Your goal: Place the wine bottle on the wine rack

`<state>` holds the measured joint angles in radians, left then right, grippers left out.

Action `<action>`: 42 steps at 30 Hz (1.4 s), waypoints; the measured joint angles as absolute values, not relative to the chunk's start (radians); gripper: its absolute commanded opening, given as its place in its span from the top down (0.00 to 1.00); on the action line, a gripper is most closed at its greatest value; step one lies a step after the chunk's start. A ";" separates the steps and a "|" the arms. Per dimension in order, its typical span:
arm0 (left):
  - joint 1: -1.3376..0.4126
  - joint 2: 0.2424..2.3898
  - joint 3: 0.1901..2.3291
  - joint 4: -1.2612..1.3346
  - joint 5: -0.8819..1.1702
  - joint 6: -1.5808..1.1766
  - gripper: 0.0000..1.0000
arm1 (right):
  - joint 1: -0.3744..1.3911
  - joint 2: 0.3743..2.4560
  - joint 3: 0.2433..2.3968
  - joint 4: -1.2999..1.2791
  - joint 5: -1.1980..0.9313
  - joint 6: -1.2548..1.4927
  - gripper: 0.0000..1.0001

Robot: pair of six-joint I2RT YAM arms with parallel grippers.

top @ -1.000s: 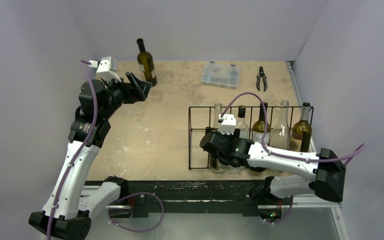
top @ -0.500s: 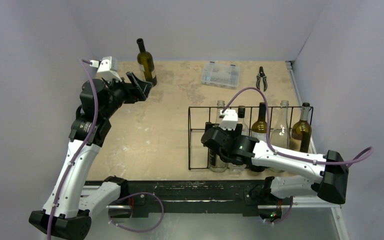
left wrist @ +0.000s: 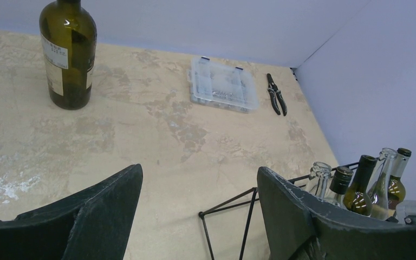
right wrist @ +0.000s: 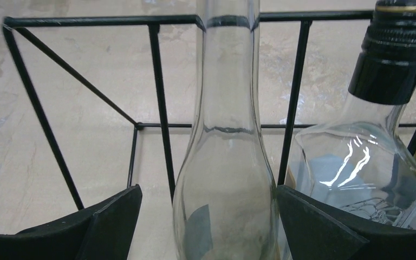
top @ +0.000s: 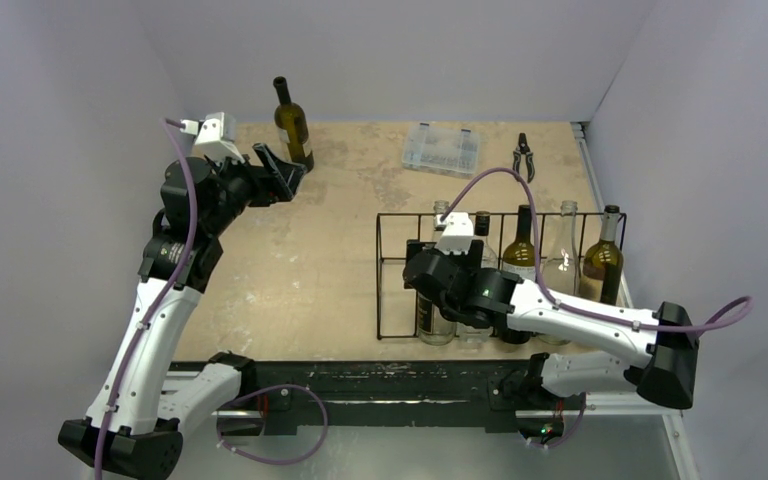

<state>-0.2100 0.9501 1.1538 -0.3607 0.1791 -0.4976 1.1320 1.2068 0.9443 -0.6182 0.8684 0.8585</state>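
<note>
Clear bottle (right wrist: 225,135) stands inside the spread right claw (right wrist: 207,189).

- Wine rack (top: 400,214): five bottles (top: 602,262) upright inside.
- Right gripper (top: 432,272) at leftmost clear bottle (top: 440,213); jaws likely apart.
- Dark bottle (top: 292,128) far-left, near left gripper (top: 282,166).

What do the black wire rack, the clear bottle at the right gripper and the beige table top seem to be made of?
Black thin-wire wine rack: probably metal rod, matte black coating; thin straight bars joined at corners. Clear tall bottle: likely glass, glossy; the bars show through it, with reflections. Beige mottled table top: matte, perhaps laminate or board; cannot tell which.
</note>
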 measured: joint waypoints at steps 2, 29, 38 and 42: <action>-0.210 0.950 1.154 -0.361 0.179 -0.497 0.23 | 1.132 1.194 0.950 -0.604 0.862 0.825 0.01; -0.211 1.192 1.148 -0.343 0.177 -0.513 0.22 | 1.132 0.741 0.839 -0.503 0.843 0.516 0.01; -0.211 1.281 1.019 -0.176 0.125 -0.473 0.17 | 1.132 0.569 0.692 -0.481 0.824 0.493 0.01; -0.210 1.340 1.003 -0.074 0.041 -0.444 0.12 | 1.132 0.478 0.646 -0.436 0.790 0.466 0.01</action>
<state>-0.2104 1.3396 1.0027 -0.0738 0.0406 -0.4442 1.1324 0.4782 0.6460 -0.4362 0.7902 0.4656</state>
